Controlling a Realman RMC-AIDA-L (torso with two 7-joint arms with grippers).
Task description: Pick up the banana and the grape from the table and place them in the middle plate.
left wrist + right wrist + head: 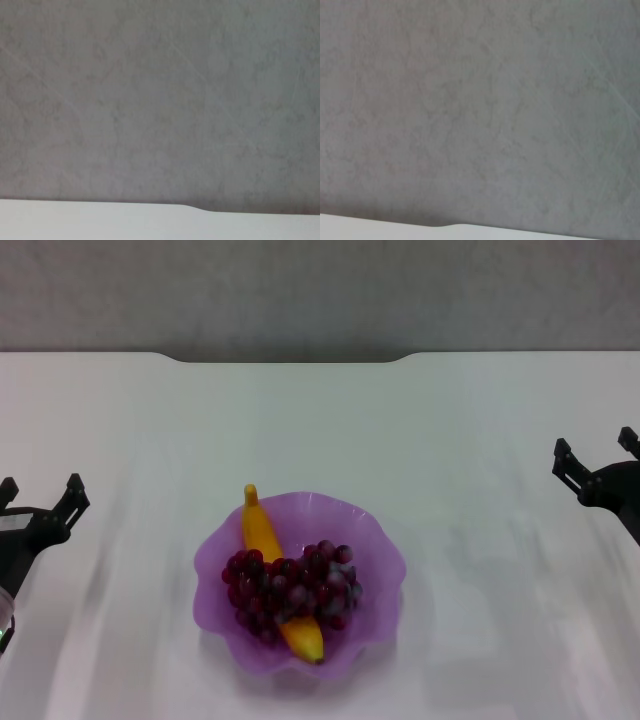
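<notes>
The purple scalloped plate (380, 540) sits on the white table (320, 420) at the near middle. The yellow banana (258, 528) lies in it, pointing away from me. The bunch of dark red-purple grapes (300, 585) lies across the banana's middle, inside the plate. My left gripper (40, 502) is open and empty at the left edge, well away from the plate. My right gripper (597, 458) is open and empty at the right edge, also well away. Both wrist views show only the grey wall and a strip of table edge.
The table's far edge (290, 360) has a shallow notch, with a grey wall behind it. The same edge shows in the left wrist view (195, 208) and the right wrist view (445, 225).
</notes>
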